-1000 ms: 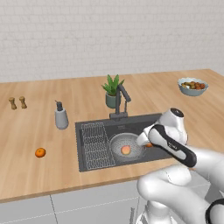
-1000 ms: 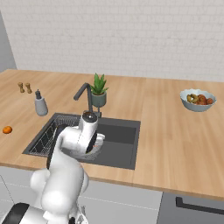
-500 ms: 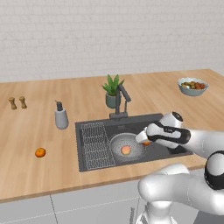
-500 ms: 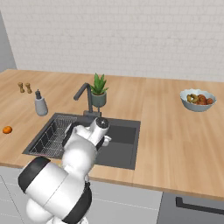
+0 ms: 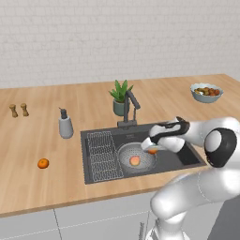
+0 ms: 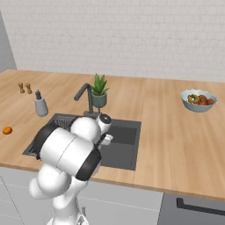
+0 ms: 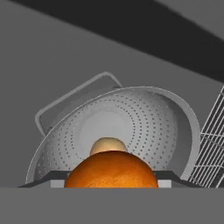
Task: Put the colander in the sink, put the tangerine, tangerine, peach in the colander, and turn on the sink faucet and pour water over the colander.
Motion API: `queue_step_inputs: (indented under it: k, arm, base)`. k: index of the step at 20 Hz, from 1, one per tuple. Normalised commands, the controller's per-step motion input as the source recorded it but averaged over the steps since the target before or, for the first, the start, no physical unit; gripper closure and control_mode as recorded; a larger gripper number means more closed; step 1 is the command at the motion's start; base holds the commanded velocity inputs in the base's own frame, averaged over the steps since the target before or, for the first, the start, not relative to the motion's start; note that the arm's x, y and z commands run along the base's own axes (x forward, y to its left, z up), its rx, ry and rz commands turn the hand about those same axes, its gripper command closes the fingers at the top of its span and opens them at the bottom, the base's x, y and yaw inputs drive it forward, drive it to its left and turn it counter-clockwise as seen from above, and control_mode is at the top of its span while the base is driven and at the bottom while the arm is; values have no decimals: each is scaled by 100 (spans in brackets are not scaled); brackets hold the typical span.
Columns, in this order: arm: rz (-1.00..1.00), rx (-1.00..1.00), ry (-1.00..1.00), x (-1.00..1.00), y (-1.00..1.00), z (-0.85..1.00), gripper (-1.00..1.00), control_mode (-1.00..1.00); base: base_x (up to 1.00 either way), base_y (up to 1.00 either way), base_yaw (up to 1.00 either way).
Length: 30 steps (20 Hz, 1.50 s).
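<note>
My gripper (image 5: 152, 149) is shut on a bright orange tangerine (image 5: 153, 151) and holds it just above the right rim of the silver colander (image 5: 125, 154). The colander stands in the dark sink (image 5: 145, 132), beside the wire rack (image 5: 101, 152). A pale peach (image 5: 135, 161) lies in its bottom. In the hand view the held tangerine (image 7: 111, 169) fills the space between my gripper's (image 7: 111, 180) fingertips, with the peach (image 7: 107, 144) and the perforated colander (image 7: 144, 118) behind it. A second tangerine (image 5: 43, 163) lies on the counter left of the sink. The faucet (image 5: 131, 105) stands behind the sink.
A grey soap dispenser (image 5: 65, 125) and a potted plant (image 5: 120, 96) stand behind the sink. A fruit bowl (image 5: 206, 92) sits at the far right of the counter, two small shakers (image 5: 18, 110) at the far left. My arm's white body (image 6: 70, 149) covers part of the sink's right half.
My arm's elbow has swung out to the right and the hand has turned level. The held tangerine has edged slightly left toward the colander.
</note>
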Motion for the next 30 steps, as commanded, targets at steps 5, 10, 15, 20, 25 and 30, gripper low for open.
queue_step_inputs:
  k: [5, 10, 15, 20, 25, 30]
  arm:
    - [1, 0, 6, 30, 7, -37, 100, -100]
    - [2, 0, 5, 26, 0, -41, 100, -100]
    - [3, 0, 3, 13, -6, -39, 100, -100]
    - [4, 0, 1, 8, -8, -38, 100, -100]
    - [6, 0, 0, 1, -20, -36, -100, -100]
    - [9, 0, 0, -5, -22, -12, -100, -100]
  base:
    - [0, 0, 0]
    - [0, 0, 0]
    - [0, 0, 0]
    - [0, 0, 0]
    - [0, 0, 0]
    - [0, 0, 0]
